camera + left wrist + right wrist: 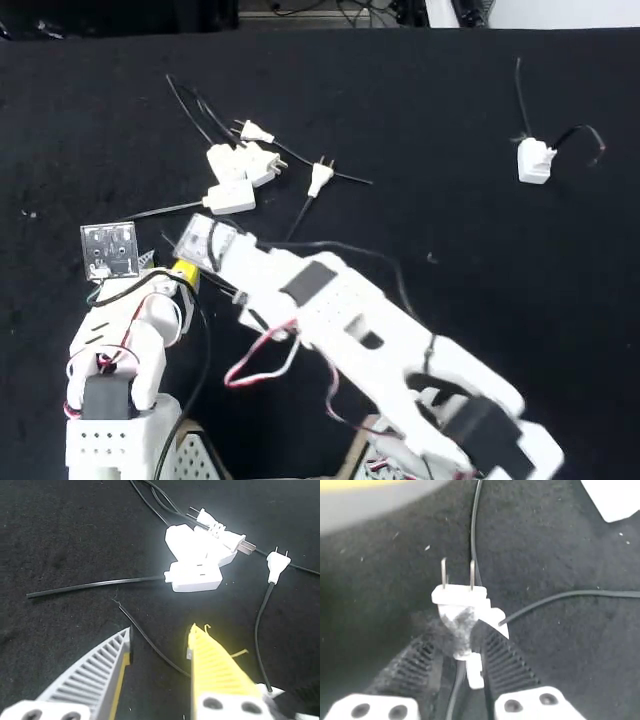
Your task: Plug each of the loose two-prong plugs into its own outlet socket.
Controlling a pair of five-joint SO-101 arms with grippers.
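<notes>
On the black table (450,90), the right gripper (465,637) is clamped on a white plug (459,600), prongs forward, near the cluster of sockets (235,180). The left gripper (160,635), partly open and empty, faces that cluster. A loose plug (320,178) lies just beside it.

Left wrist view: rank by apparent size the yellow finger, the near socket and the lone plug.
1. Yellow finger, though it is closest to the camera, so this is unsure.
2. Socket.
3. Plug, clearly smallest.
</notes>
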